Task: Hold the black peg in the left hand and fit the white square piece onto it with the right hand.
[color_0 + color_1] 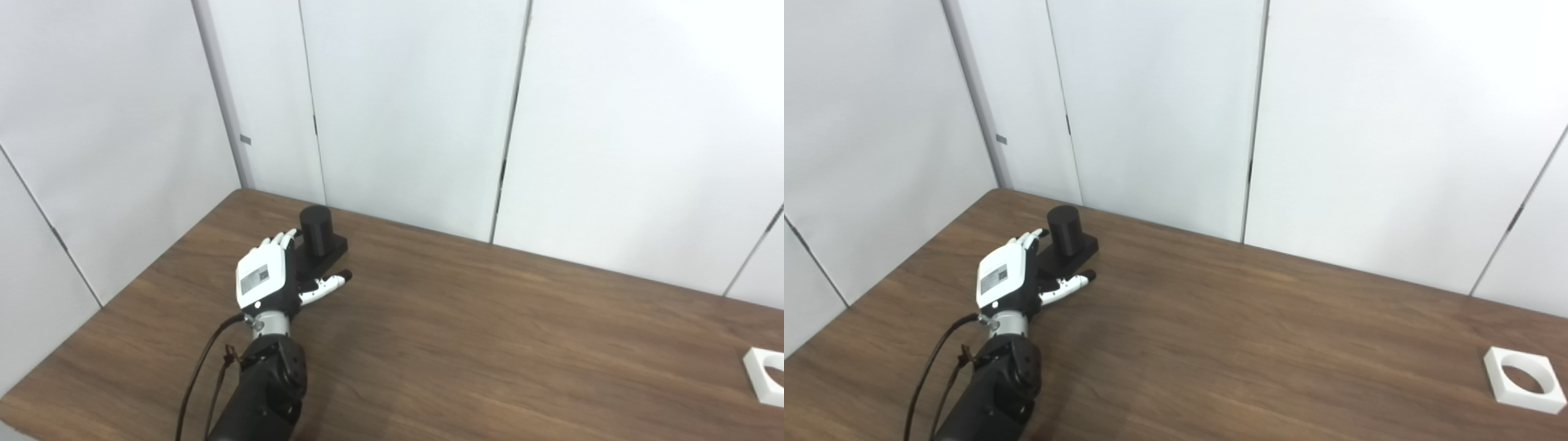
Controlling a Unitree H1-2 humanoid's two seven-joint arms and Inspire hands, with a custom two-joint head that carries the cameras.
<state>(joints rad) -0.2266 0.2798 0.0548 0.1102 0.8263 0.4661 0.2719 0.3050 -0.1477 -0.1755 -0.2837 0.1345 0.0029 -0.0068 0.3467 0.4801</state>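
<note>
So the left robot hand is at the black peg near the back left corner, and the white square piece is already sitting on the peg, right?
Not quite. The white square piece lies on the table at the far right, apart from the black peg, as the right eye view shows. The left robot hand is at the peg.

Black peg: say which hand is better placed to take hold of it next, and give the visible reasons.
Left. The left hand is already at the black peg, fingers apart beside its base, not yet closed on it. The right hand is out of view, and the white square piece lies far off at the table's right edge.
</note>
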